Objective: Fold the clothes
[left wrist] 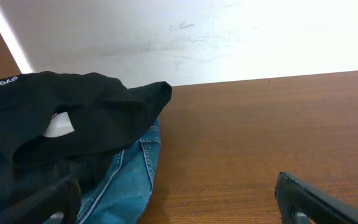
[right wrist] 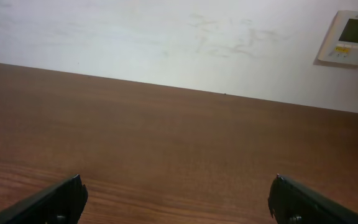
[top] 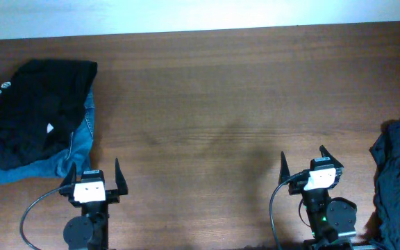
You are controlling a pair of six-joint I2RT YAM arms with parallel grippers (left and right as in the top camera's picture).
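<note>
Folding not yet begun: left gripper (top: 93, 171) and right gripper (top: 303, 161) sit open and empty, bottom of frame; crumpled black garment (top: 398, 182), lower right, likely needs grabbing next.

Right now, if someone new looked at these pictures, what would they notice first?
The heap of black fabric clothes with white lettering, lying on blue denim jeans at the far left. Next, a crumpled dark garment at the right edge, with bare brown wooden table between. At the near edge, the left arm and right arm sit, jaws wide open.
</note>
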